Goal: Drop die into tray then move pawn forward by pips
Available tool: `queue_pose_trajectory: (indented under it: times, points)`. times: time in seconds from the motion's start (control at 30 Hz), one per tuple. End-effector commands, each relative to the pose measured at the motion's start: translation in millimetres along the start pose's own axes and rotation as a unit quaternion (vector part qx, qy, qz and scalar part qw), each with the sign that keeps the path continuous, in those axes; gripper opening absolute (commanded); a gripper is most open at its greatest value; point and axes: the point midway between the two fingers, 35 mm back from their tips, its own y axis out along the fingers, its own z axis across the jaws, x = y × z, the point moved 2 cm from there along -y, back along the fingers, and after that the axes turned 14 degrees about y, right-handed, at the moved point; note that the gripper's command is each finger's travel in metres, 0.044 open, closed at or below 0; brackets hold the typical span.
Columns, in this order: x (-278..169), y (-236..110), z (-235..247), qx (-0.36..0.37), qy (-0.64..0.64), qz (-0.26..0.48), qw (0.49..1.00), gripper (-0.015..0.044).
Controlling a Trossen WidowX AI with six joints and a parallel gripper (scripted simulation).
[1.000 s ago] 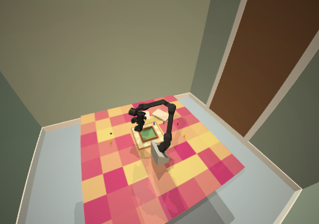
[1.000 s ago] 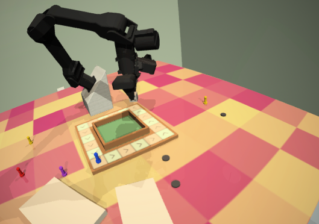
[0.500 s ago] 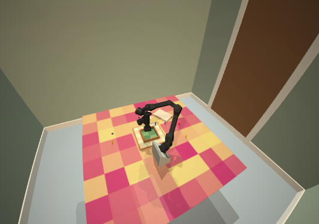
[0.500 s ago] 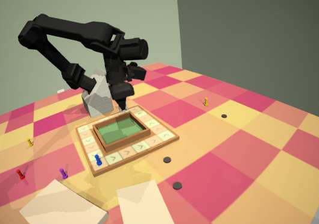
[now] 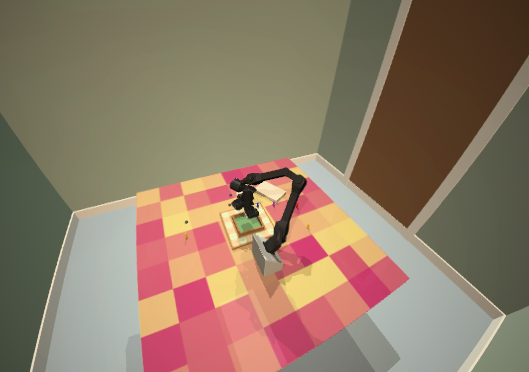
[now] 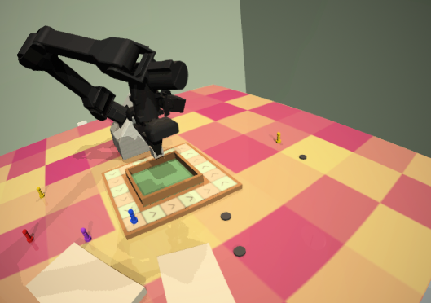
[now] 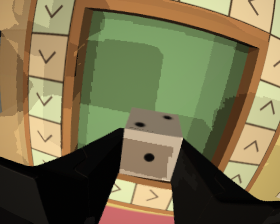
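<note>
My gripper (image 5: 252,215) (image 6: 157,155) is shut on the white die (image 7: 150,150). In the wrist view the die shows two pips on its upper face and one on the face toward the camera. It hangs over the inside of the dice tray (image 6: 173,191) (image 7: 191,75); its exact height is hard to tell. The tray has brown walls and a green floor, with no die on the visible floor. The board (image 6: 169,217) (image 7: 38,65) has arrow squares around it. The blue pawn (image 6: 133,217) (image 5: 258,205) stands upright on a corner square.
Off the board stand a purple pawn (image 6: 85,234), a red pawn (image 6: 28,235) and two yellow pawns (image 6: 41,192) (image 6: 279,138). Dark discs (image 6: 226,216) (image 6: 239,251) (image 6: 302,156) lie on the table. A cream slab (image 6: 83,277) and a flat cream piece (image 6: 195,273) lie near the board.
</note>
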Motion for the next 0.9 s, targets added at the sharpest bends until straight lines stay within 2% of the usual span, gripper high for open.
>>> queue_pose_trajectory:
  times: [0.0, 0.4, 0.73, 0.87]
  points:
    - [-3.0, 3.8, 1.3, 0.027, -0.001, -0.036, 0.999, 0.0]
    - [-8.2, 15.5, 6.7, 0.104, -0.004, -0.215, 0.971, 0.0]
    - [-13.8, 21.1, 8.3, 0.097, -0.004, -0.369, 0.924, 0.0]
    - [-15.0, 21.5, 8.3, 0.091, -0.004, -0.39, 0.916, 0.0]
